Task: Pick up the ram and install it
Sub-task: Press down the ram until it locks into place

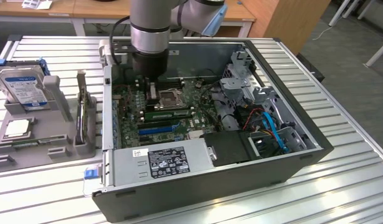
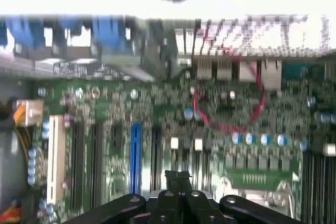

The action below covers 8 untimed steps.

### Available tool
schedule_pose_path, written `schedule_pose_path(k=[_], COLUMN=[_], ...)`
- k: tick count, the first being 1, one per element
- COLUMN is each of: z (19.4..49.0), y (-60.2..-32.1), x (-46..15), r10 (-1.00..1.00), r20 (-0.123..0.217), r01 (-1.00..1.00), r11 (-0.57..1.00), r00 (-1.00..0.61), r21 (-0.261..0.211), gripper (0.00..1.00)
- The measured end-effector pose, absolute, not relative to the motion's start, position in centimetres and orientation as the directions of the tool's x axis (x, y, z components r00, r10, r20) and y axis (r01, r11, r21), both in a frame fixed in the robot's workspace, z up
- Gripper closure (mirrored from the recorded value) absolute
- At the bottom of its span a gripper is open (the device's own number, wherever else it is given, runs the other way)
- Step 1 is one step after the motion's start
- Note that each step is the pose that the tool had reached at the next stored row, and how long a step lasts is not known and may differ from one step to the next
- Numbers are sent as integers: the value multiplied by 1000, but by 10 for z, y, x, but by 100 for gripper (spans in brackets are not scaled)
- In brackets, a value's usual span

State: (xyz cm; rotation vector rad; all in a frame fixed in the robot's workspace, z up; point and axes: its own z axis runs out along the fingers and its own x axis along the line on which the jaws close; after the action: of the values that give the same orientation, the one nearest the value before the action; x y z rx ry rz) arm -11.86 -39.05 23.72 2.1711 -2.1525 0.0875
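Ribbed metal covers the table (image 1: pixel 341 186) in the exterior view, and an open computer case (image 1: pixel 198 186) lies on it with its circuit board (image 1: pixel 132 116) facing up. The arm (image 1: pixel 151 28) reaches down into the case, with the gripper (image 1: pixel 151 91) low over the board, just beside the square processor socket (image 1: pixel 168 98). A long green strip (image 1: pixel 169 113) lies in the slots near the socket.

Outside the case, at the exterior view's left, stands a grey holder (image 1: pixel 54 121). It carries a hard drive (image 1: pixel 23 88) with a blue label, a small square chip (image 1: pixel 17 128) and a thin narrow board on edge. The green strip in the slots looks to be the ram (image 1: pixel 85 112), though its chips are too small to make out. It is close to the gripper.

Seen from the wrist view, the gripper (image 2: pixel 178 182) has its two fingers (image 2: pixel 170 182) pressed together with nothing between them. It hangs over the board's dark and blue slots (image 2: pixel 135 156), and a red cable (image 2: pixel 247 114) loops beyond them.

The pick therefore seems already made. A good grasp probably meant open jaws squared to the ram's flat faces. They should have closed near mid-length on its upper edge, so it lifted straight from the holder without tilting or scraping.
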Motion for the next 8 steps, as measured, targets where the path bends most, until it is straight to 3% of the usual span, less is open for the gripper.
schedule_pose_path(k=[8], z=[235], y=[-396], x=[-118], r10=[-995], r20=[100], r01=[-1000], r11=[-8], r00=[9], r21=[19], gripper=[89])
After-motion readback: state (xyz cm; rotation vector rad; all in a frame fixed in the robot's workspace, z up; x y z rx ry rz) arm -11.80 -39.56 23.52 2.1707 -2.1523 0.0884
